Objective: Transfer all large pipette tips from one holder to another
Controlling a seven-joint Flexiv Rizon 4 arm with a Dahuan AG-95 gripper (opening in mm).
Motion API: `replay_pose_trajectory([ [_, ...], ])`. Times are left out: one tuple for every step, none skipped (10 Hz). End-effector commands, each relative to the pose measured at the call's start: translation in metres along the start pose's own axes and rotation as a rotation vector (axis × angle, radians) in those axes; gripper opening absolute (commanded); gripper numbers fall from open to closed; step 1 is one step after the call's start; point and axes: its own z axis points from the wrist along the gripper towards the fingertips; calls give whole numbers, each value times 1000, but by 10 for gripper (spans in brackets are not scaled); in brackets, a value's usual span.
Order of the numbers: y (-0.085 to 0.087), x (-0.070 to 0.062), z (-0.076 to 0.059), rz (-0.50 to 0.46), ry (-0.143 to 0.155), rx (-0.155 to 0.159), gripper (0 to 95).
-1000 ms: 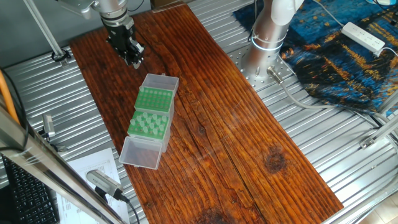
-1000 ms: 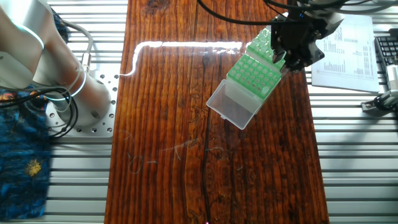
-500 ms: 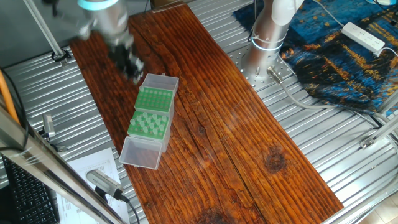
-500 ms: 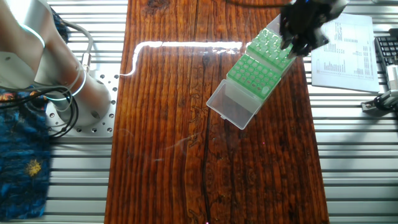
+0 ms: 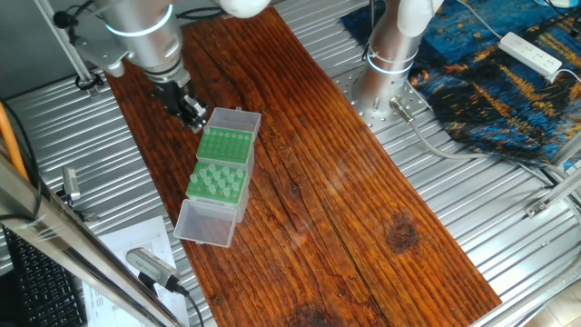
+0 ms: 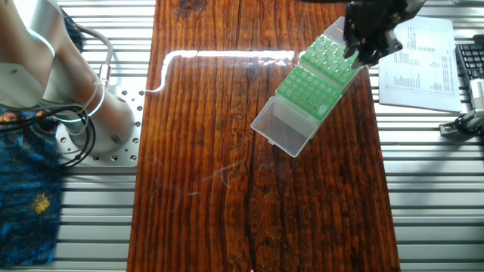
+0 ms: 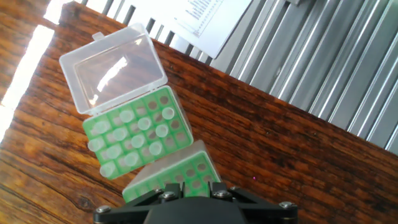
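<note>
Workbench of ribbed aluminium slats (image 5: pixel 472 195), with a long dark reddish-brown wooden board (image 5: pixel 345 182) laid across it. Silver robot base (image 5: pixel 392 50) bolted beside the board; blue patterned cloth (image 5: pixel 508 86) and a white power strip (image 5: pixel 531 53) beyond it. Printed paper sheet (image 6: pixel 420 57) on the slats off the other edge of the board.

Two green plastic pipette-tip racks sit end to end on the board, touching. Rack with empty holes (image 5: pixel 223 145): its clear hinged lid (image 5: pixel 232 119) lies open. Second rack (image 5: pixel 218 182) holds the large pipette tips (image 5: pixel 216 183), pale translucent cones standing upright in rows; clear lid (image 5: pixel 205 222) folded open flat on the far end. Hand view shows the tips (image 7: pixel 138 138) filling part of their rack, several holes bare on one side.

Black two-finger gripper (image 5: pixel 189 111) hangs over the empty rack, above the board. In the other fixed view the gripper (image 6: pixel 364 47) overlaps the rack's corner. Nothing visible between the fingers; how far apart they stand I cannot tell — the hand view shows only the mount at the bottom edge.
</note>
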Motion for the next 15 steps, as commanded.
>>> replay_pose_trajectory([
  [-3, 1, 7, -9, 1, 0, 190],
  [-3, 2, 10, -10, 0, -3, 190],
  [-2, -1, 13, -24, 3, -2, 190],
  [1, -4, 17, -27, 5, 2, 190],
  [7, -6, 22, -24, 0, 2, 190],
  [12, -8, 28, -18, -2, 3, 190],
  [16, -10, 31, -13, -1, 5, 190],
  [21, -14, 35, -4, -1, 5, 190],
  [25, -18, 38, 8, 1, 5, 190],
  [27, -19, 40, 15, 1, 4, 190],
  [29, -20, 44, 17, -1, 4, 190],
  [31, -21, 46, 20, -4, 4, 190],
  [31, -21, 47, 20, -4, 3, 190],
  [32, -22, 52, 20, -12, 6, 190],
  [31, -23, 57, 19, -22, 7, 190],
])
